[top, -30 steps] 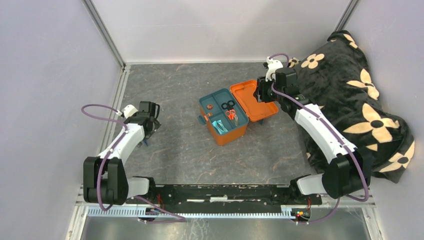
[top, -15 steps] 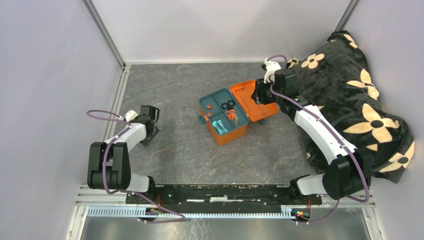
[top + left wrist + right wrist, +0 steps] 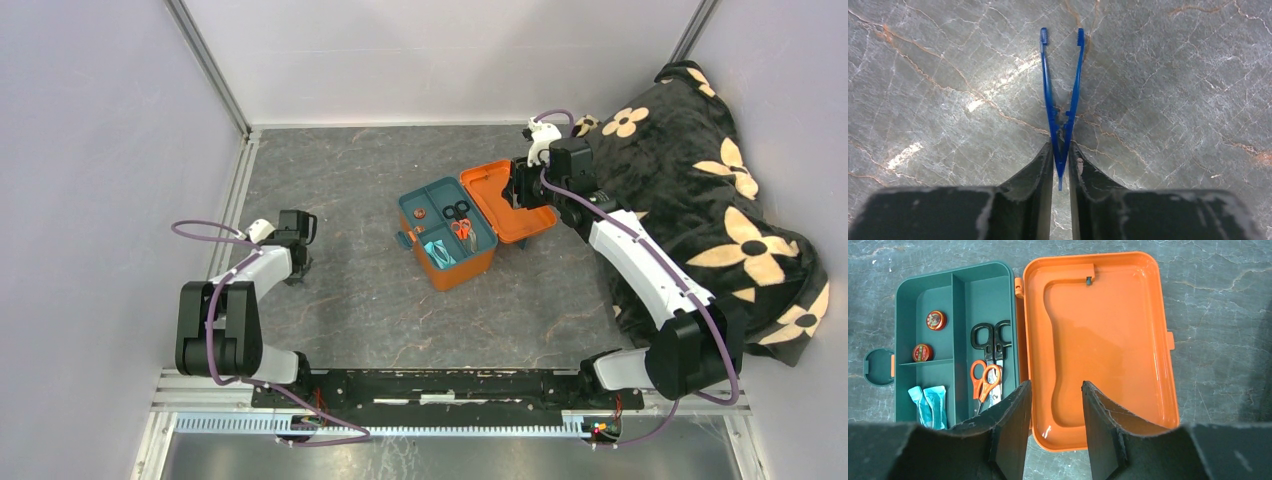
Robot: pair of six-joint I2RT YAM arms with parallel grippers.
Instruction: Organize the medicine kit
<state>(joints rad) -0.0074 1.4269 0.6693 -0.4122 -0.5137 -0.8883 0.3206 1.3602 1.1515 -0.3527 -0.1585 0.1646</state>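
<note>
The medicine kit, an orange box, stands open at mid-table with its lid laid flat to the right. A teal tray in it holds black scissors, orange scissors, two round tins and teal packets. My right gripper hovers open over the lid with nothing between its fingers. Far to the left, my left gripper is down at the table, shut on the joined end of blue tweezers whose two arms point away from it.
A black blanket with cream flowers is heaped along the right side, beside the right arm. Grey walls close in the marbled table on the left, back and right. A teal latch tab sticks out at the kit's left.
The left arm went down to the table, and its gripper closed from wide open onto the tweezers. The right arm and the kit stayed put.
</note>
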